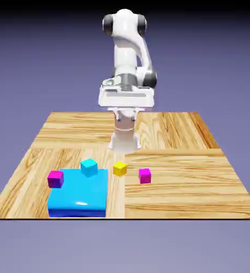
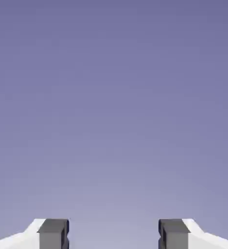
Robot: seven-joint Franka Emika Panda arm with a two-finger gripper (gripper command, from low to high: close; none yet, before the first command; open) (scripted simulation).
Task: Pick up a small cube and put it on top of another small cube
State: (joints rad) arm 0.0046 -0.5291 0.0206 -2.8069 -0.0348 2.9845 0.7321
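Exterior view: white Franka Panda arm (image 1: 126, 53) rises from its base (image 1: 125, 143) at the far part of the wood-grain surface (image 1: 175, 202). Gripper (image 1: 126, 113) is raised above the surface, in front of the arm's base as seen here, well apart from every cube. Fingers are spread, with a wide gap between the two tips and nothing held.

Yellow cube (image 1: 120, 169) sits on the surface near the middle of the picture, turned so that a vertical edge faces the camera. It lies between the cyan cube and the nearer-right magenta cube, touching neither.

First magenta cube (image 1: 144, 176): on the surface, near the yellow cube on the exterior view's right, slightly closer to the camera. Nothing on top of it.

Second magenta cube (image 1: 55, 179): at the exterior view's left, by the left edge of the large flat blue block (image 1: 79, 192); whether it touches the block cannot be told. Its top is bare too.

Cyan cube (image 1: 89, 167): at the far edge of the blue block, turned at an angle, overlapping the block's top in this view.

Hand view: only blue-violet backdrop (image 2: 114, 107) between and beyond the parted grey fingertips (image 2: 52, 238).
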